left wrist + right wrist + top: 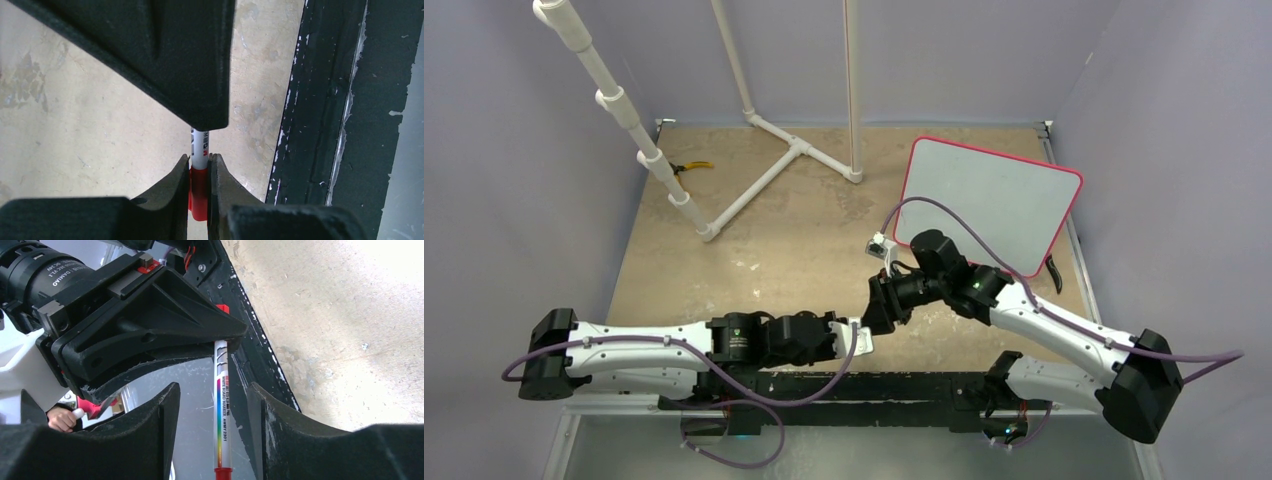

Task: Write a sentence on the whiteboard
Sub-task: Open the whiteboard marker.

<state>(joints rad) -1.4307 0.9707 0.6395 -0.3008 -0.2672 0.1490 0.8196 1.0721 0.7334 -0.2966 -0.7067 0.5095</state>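
Grey-violet walls (504,200) are closing in a tan tabletop (804,250). A white pipe frame (769,170) is standing across the far left and centre. The whiteboard (994,195) is lying at the far right, turned askew, and the right arm (1064,330) is covering its near-left corner in the top view. The left arm (644,350) is stretching along the near edge, and the right arm is bending back to meet it. The left jaws are pinching the marker (221,405) by a red end. The right jaws are standing spread around its barrel, seemingly without touching it. Yellow-handled pliers (692,167) are lying far left.
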